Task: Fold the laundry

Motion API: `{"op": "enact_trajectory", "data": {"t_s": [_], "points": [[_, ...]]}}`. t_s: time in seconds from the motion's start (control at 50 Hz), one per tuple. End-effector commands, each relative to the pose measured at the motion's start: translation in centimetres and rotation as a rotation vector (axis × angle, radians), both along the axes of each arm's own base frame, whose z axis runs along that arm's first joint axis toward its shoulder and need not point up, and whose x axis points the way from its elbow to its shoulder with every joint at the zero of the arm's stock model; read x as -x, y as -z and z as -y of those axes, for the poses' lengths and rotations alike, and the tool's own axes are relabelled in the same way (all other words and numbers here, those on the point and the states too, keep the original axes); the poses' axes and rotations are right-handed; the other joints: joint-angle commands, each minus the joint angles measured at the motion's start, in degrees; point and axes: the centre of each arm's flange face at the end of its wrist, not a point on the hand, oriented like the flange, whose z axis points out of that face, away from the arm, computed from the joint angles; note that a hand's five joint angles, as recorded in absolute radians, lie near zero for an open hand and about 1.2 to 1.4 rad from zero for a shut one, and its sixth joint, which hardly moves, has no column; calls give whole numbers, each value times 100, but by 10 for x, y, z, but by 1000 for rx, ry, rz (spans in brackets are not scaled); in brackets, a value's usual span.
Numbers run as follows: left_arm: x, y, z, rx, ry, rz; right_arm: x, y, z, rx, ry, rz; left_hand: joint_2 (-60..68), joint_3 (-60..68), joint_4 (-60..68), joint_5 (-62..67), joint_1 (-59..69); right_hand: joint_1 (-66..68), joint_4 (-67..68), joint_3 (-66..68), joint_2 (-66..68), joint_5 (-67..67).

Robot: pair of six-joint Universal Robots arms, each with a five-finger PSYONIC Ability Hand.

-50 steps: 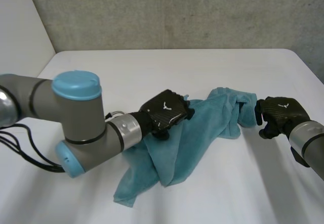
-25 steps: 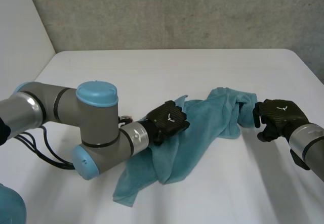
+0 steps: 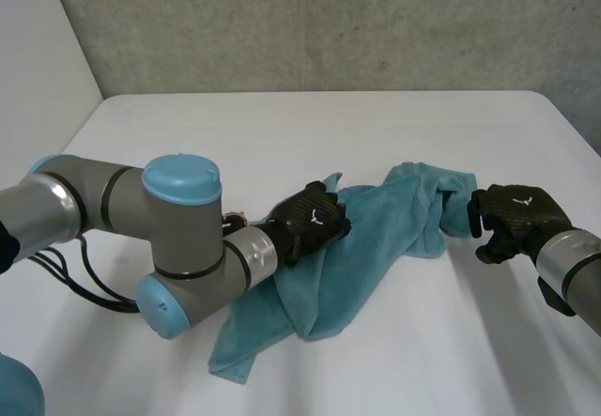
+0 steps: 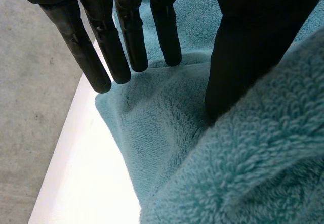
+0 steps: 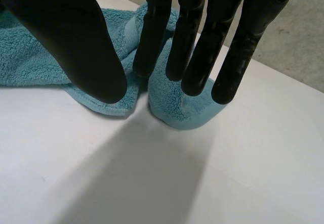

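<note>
Teal towel (image 3: 376,238) lies bunched on surface (image 3: 282,134). Left hand (image 3: 310,221) open, resting on its middle. Right hand (image 3: 512,219) open, holding nothing, bent fingers (image 5: 195,32) just above rolled end. Towel likely soft, floppy, light. Pinch corners.

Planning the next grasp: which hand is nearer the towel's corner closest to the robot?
Left. The left hand lies on the middle of the towel, a little beyond that corner; the right hand is at the towel's opposite end.
</note>
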Motion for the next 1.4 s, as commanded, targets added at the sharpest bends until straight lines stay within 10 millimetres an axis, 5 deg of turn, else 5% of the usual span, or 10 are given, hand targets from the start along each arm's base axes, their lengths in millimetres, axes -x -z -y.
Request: {"op": "enact_trajectory", "data": {"t_s": [0.02,0.12,0.26,0.62,0.86,1.12,1.16,1.22,1.36,1.4], "points": [[1,7,2,-10,-1,9,0,0,1,2,0,-1,1471,1478,1479,1477,1478,1374,662,712,617,552],[2,8,3,-8,-6,8,0,1,0,-1,-3,-1,4537,4545,4545,4544,4544,1357,645,695,600,535],[6,-8,13,85,-36,-46,-1,0,-2,-13,-6,-7,4551,4558,4559,4557,4558,-183,-895,-845,-940,-1005],[-36,-174,3,100,-338,-590,-18,-9,-43,-295,-120,213,4551,4558,4559,4557,4558,-2293,-3005,-2955,-3050,-3115],[-63,-181,-26,7,-437,-663,-63,8,-18,-250,-125,582,4551,4558,4559,4557,4558,-2445,-3156,-3107,-3202,-3267],[-78,-187,-43,-2,-464,-706,-113,36,-36,-406,-184,658,4551,4558,4559,4557,4558,-2227,-2939,-2890,-2985,-3049],[-78,-186,-43,-5,-467,-705,-115,39,-35,-412,-181,665,4551,4558,4559,4557,4558,-1486,-2198,-2148,-2243,-2308],[-79,-186,-42,-6,-470,-707,-114,42,-25,-378,-139,664,4551,4558,4559,4557,4558,3429,2717,2767,2672,2607],[-79,-207,-20,57,-466,-823,-106,-4,25,-63,-10,609,4551,4558,4559,4557,4558,3454,2742,2791,2697,2632],[-77,-218,-9,98,-460,-873,-101,-61,54,212,-68,478,4551,4558,4559,4557,4558,3454,2742,2791,2697,2632]]}}
